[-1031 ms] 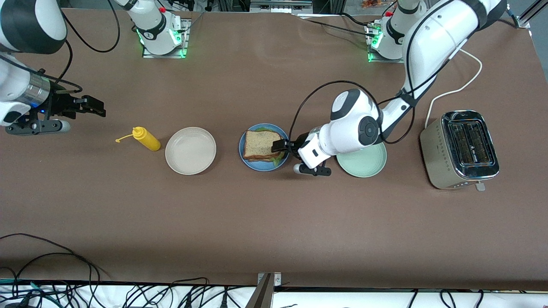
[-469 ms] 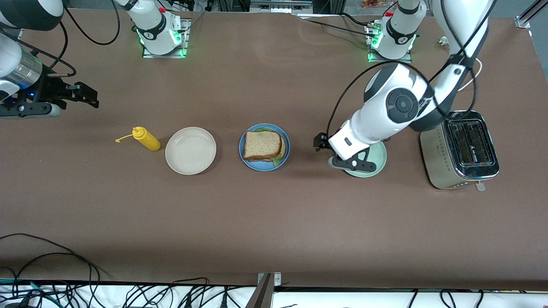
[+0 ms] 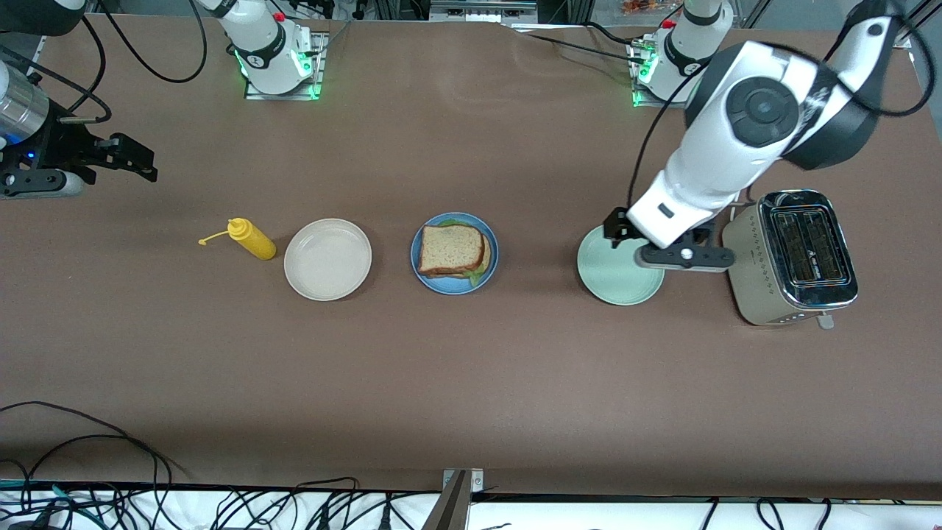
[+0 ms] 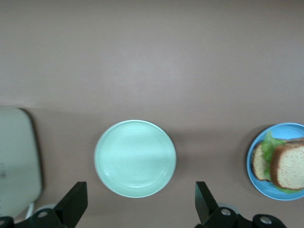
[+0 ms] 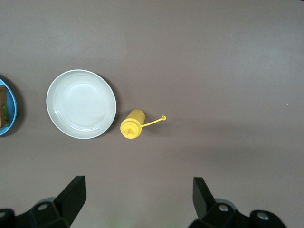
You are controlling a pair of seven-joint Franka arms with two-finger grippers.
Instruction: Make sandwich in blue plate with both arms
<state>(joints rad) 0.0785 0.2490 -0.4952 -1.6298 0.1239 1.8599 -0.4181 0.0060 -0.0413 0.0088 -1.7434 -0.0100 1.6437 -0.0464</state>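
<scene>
The sandwich (image 3: 450,250), two speckled toast slices with green lettuce showing at its edge, lies on the blue plate (image 3: 416,259) at mid-table. My left gripper (image 3: 617,225) hangs open and empty over the pale green plate, well clear of the sandwich. The left wrist view looks down past the open gripper (image 4: 139,190) and catches the sandwich (image 4: 289,165) on the blue plate (image 4: 271,192) at its border. My right gripper (image 3: 137,158) is open and empty over bare table at the right arm's end. In the right wrist view that gripper (image 5: 137,185) stands wide apart, and a sliver of the blue plate (image 5: 11,114) shows.
A pale green plate (image 3: 609,278) sits between the blue plate and a steel toaster (image 3: 791,254) at the left arm's end. A beige-white plate (image 3: 327,259) and a yellow squeeze bottle (image 3: 252,239) stand toward the right arm's end. Cables lie along the table's near edge.
The left gripper has drawn away from the sandwich and risen, ending over the green plate beside the toaster. The right gripper has pulled back toward its end of the table.
</scene>
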